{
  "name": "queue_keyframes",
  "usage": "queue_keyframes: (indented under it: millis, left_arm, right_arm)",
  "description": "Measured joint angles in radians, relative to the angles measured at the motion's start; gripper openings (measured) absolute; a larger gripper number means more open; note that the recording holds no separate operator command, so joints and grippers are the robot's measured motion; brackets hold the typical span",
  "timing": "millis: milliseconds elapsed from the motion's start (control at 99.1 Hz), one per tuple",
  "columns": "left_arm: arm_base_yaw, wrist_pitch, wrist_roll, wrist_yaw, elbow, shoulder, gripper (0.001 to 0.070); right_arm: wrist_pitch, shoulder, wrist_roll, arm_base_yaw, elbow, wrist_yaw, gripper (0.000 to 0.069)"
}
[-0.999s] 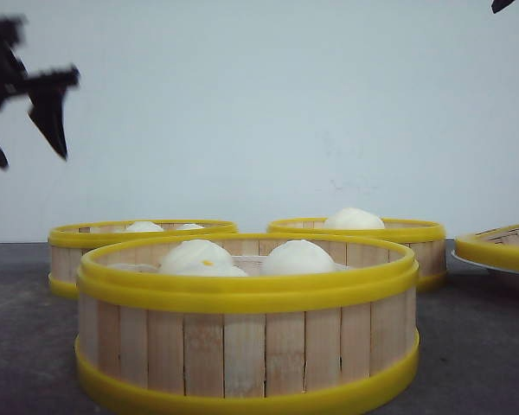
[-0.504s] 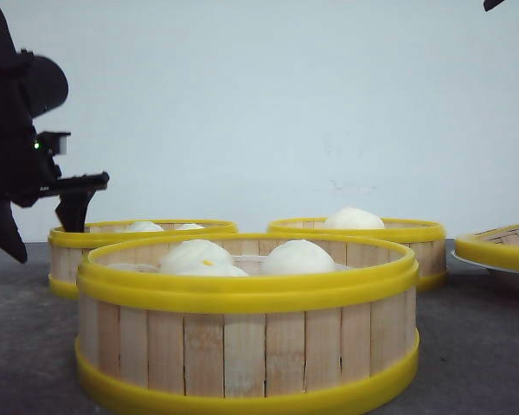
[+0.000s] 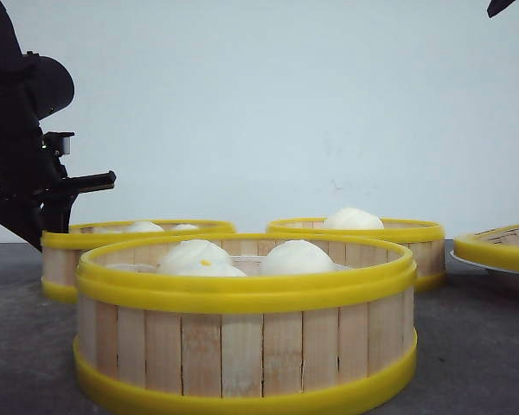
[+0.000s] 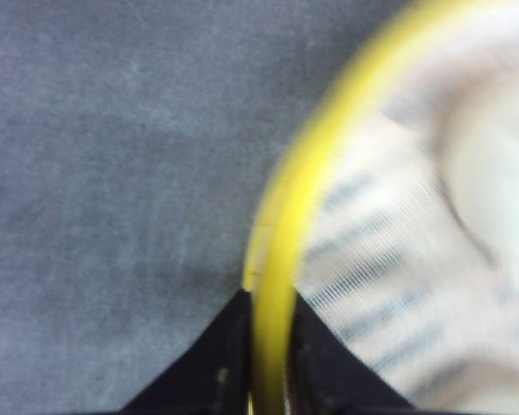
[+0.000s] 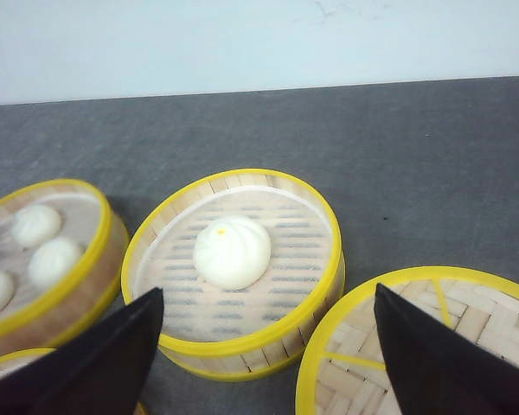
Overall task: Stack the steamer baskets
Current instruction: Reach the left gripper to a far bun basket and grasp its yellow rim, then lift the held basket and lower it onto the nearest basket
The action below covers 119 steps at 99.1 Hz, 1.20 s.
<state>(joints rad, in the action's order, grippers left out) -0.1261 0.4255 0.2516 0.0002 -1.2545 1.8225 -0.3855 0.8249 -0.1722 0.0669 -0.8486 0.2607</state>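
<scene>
Three steamer baskets with pale slat walls and yellow rims hold white buns. The nearest steamer basket fills the front view's centre, another sits behind it on the left, and a one-bun basket sits back right. My left gripper is at the back-left basket's left side. In the left wrist view its gripper is shut on that basket's yellow rim, one finger inside and one outside. My right gripper hangs open high above the one-bun basket; only its tip shows in front.
A flatter woven lid with a yellow rim rests on a white plate at the right, close beside the one-bun basket; it also shows in the right wrist view. The dark grey table ends at a white wall behind.
My left gripper came down from high on the left to the back-left basket's rim and shut on it. That basket has shifted slightly left. The right arm has barely moved.
</scene>
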Motion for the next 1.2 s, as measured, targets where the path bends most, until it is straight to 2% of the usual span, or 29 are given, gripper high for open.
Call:
queue_keyframes:
  millis: [91,262,383,545,686,787,918,1200]
  left_arm:
    - [-0.003,0.008,0.0,0.008,-0.005,0.0,0.002]
    - [-0.002,0.03,-0.005,0.054,-0.014,-0.039,0.002]
    - [0.013,0.059,-0.013,0.103,-0.026,-0.155,0.002]
    - [0.04,0.11,-0.024,0.12,-0.079,-0.335,0.002]
    - [0.032,0.226,-0.05,0.19,-0.081,-0.456,0.002]
    - [-0.009,0.319,-0.078,0.217,-0.081,-0.515,0.002]
    - [-0.086,0.385,-0.103,0.219,-0.081,-0.549,0.002]
    - [-0.287,0.334,-0.111,0.207,0.024,-0.548,0.002]
  right_arm:
    - [-0.004,0.0,0.0,0.0,0.0,0.0,0.0482]
    - [-0.023,0.0,0.0,0.0,0.0,0.0,0.0482]
    - [-0.029,0.0,0.0,0.0,0.0,0.0,0.0482]
    - [-0.033,-0.003,0.0,0.0,0.0,0.0,0.0482]
    - [-0.053,-0.023,0.0,0.0,-0.002,0.0,0.0482]
    - [-0.059,-0.047,0.0,0.0,-0.014,0.0,0.0482]
    - [-0.064,-0.088,0.0,0.0,-0.017,0.0,0.0482]
    - [-0.093,-0.151,0.0,0.0,-0.017,0.0,0.0482]
